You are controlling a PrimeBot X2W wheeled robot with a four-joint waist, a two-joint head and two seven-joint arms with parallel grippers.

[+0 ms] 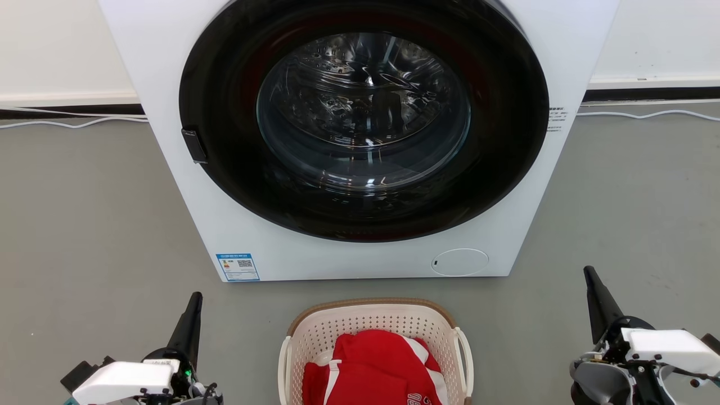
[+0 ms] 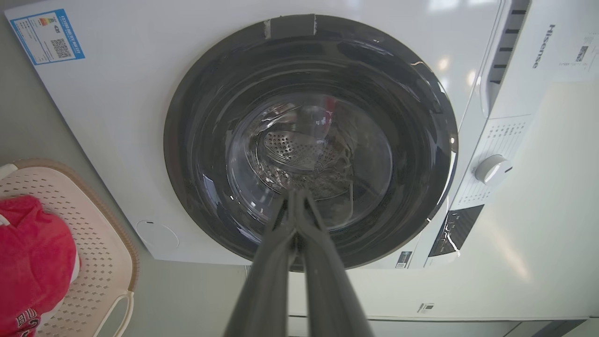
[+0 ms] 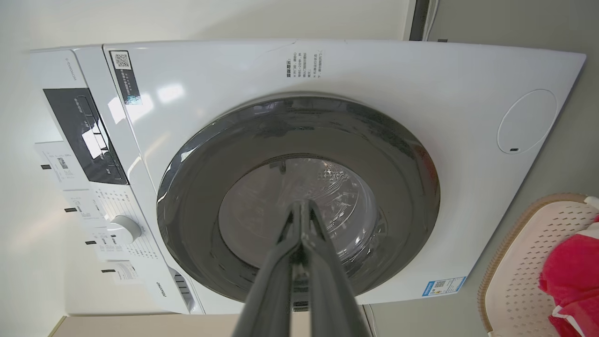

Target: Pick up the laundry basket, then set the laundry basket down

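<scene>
2 grippers are being held pressed together beside the laundry basket point(image 1: 371, 326): left gripper point(image 1: 196, 297) at 9 o'clock, right gripper point(image 1: 589, 273) at 3 o'clock.

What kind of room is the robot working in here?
Probably a laundry area, perhaps a test room rather than a home. A front-loading washing machine stands on a bare grey floor, and a laundry basket holding red clothing sits before it.

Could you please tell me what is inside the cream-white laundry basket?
Inside the cream-white perforated plastic laundry basket lies a crumpled red fabric garment with white stripes. It covers the bottom, so anything beneath it cannot be seen.
</scene>
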